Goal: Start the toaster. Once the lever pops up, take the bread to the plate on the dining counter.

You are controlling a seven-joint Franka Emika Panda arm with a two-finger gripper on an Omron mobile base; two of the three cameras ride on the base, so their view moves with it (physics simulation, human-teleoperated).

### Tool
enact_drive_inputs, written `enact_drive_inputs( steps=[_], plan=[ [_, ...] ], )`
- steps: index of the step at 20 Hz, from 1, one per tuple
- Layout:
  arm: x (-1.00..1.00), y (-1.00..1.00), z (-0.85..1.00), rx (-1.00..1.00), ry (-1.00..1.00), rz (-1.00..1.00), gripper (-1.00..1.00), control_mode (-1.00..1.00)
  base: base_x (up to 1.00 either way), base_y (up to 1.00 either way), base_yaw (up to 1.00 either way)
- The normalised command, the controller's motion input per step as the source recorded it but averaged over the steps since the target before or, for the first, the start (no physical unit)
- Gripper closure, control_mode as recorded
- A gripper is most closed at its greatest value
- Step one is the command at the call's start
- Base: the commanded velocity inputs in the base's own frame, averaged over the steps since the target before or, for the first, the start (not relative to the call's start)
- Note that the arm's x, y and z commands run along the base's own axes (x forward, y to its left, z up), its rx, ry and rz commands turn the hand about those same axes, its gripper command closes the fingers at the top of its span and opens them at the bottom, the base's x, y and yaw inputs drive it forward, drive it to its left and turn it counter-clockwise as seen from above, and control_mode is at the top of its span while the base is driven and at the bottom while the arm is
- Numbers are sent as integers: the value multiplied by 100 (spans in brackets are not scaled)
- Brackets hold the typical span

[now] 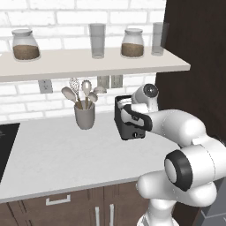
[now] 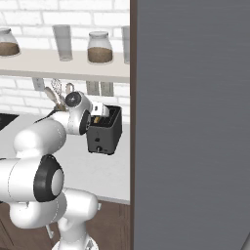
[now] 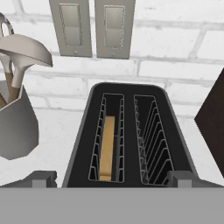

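The counter (image 1: 62,154) carries the toaster (image 1: 129,121), which stands near its right end, just left of the dark cabinet (image 1: 194,53) and right of the utensil cup (image 1: 84,115). The toaster is seen from above in the hand view; the bread (image 3: 106,146) sits upright and low in the left slot, while the right slot is empty. The gripper (image 3: 111,178) is held just above the toaster's near edge, its fingers spread wide and nothing held. The first step, starting the toaster, is judged to be in hand. The lever can be made out on the toaster's front, just above the knob, but whether it has been pressed down cannot be made out. For the next move, the lever's position must be checked.
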Motion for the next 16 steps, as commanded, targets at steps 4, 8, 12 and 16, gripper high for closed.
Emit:
enact_drive_inputs(
  steps=[4,8,12,16],
  plan=[
    [0,0,0,0,0,0,-100,-100,0,0,0],
    [0,0,0,0,0,0,-100,-100,0,0,0],
    [0,0,0,0,0,0,-100,-100,0,0,0],
    [0,0,0,0,0,0,-100,-100,0,0,0]
  ],
)
